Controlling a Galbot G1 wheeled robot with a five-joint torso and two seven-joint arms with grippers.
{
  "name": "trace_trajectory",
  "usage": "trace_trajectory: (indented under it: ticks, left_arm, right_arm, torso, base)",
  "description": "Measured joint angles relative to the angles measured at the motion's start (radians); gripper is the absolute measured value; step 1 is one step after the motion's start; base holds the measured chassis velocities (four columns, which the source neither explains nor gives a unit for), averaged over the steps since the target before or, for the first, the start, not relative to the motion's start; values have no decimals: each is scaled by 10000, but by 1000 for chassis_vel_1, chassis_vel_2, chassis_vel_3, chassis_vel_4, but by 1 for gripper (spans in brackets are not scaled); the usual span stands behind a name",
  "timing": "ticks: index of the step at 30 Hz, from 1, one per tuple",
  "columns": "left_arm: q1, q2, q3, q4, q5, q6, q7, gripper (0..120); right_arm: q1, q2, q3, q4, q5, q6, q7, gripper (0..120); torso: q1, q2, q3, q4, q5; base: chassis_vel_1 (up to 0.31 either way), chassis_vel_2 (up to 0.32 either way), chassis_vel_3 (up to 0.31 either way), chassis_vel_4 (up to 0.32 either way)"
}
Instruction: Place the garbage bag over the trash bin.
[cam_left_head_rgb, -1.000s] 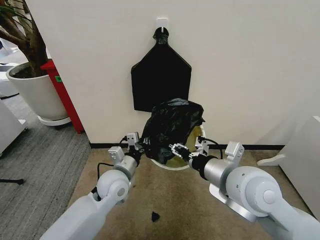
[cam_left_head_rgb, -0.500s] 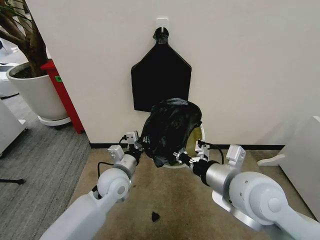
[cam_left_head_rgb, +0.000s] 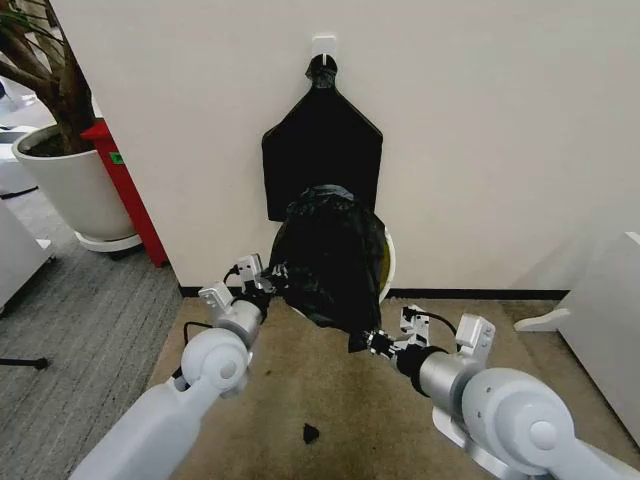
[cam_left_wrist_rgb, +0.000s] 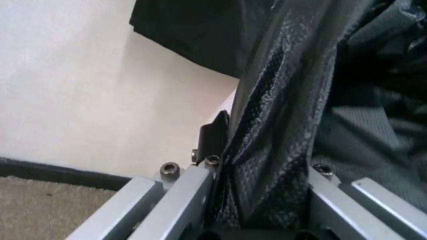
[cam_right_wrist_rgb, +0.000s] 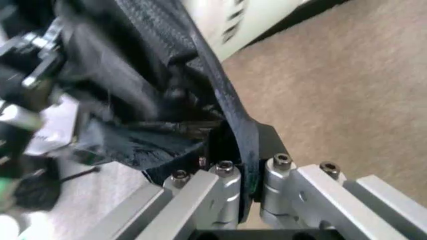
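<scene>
Garbage bag (cam_left_head_rgb: 330, 255) now hangs stretched lower across the trash bin (cam_left_head_rgb: 386, 268) by the wall, hiding more of it than a second ago, as left gripper (cam_left_head_rgb: 268, 281) and right gripper (cam_left_head_rgb: 368, 341) are clamped on its edges, pulling downward.

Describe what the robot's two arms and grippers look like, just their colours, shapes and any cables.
Both arms are glossy white-grey plastic shells with large rounded joints and cylindrical forearms. The left gripper and right gripper are small black-and-silver assemblies with white blocks mounted at the wrists and thin black cables looping beside them. In the wrist views the jaws are flat brushed-aluminium bars fastened with small hex-socket screws onto black bases.
</scene>
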Motion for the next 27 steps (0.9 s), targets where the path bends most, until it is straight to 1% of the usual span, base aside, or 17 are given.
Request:
trace_trajectory:
  ticks: [4,9,16,21,27]
  left_arm:
    - [154,47,-28,-135,-113,28,-16,1]
    - [261,42,-70,-276,-423,32,-156,1]
    - [168,22,-106,-288,-614,42,-214,1]
    - [250,25,-96,-347,-640,88,-213,1]
    - [473,104,-138,-567,-966,179,-297,1]
  right_arm:
    - [-14,50,-15,-292,-728,-56,-209,0]
    - [-250,-88,-37,-508,-1839,-221,-688,0]
    - [-786,-111,-147,-57,-2007,-251,-988,0]
    - [-737,-42,-64,-455,-2250,-258,-1117,0]
    - [-420,-61,10,-1242,-2761,-310,-1364,0]
  torso:
    - [0,0,0,0,0]
    - [0,0,0,1,0]
    - [0,0,0,0,0]
    - [0,0,0,0,0]
    - [0,0,0,0,0]
  base:
    - [0,0,0,0]
    - [0,0,0,0]
    - [0,0,0,0]
    - [0,0,0,0]
    - [0,0,0,0]
